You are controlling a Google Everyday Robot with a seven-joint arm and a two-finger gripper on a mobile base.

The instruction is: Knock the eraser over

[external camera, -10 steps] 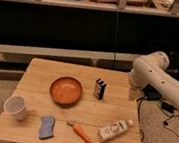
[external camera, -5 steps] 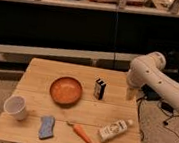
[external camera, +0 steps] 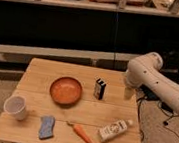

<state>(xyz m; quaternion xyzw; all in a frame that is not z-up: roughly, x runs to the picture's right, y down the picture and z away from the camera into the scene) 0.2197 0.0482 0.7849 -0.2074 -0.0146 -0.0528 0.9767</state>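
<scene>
The eraser (external camera: 99, 88) is a small black block with a pale stripe, standing upright on the wooden table (external camera: 42, 74), right of the middle. My white arm (external camera: 152, 78) reaches in from the right, its elbow above the table's right edge. The gripper (external camera: 128, 93) hangs down at that edge, a short way right of the eraser and apart from it.
An orange bowl (external camera: 66, 90) sits left of the eraser. A white bottle (external camera: 113, 130) lies at the front right, with a carrot (external camera: 81, 133) and a blue sponge (external camera: 46, 127) to its left. A white cup (external camera: 16, 107) stands at the front left. Dark shelving runs behind the table.
My arm has shifted slightly left, bringing the gripper closer to the table's right edge and the eraser. The eraser and the other objects have not moved.
</scene>
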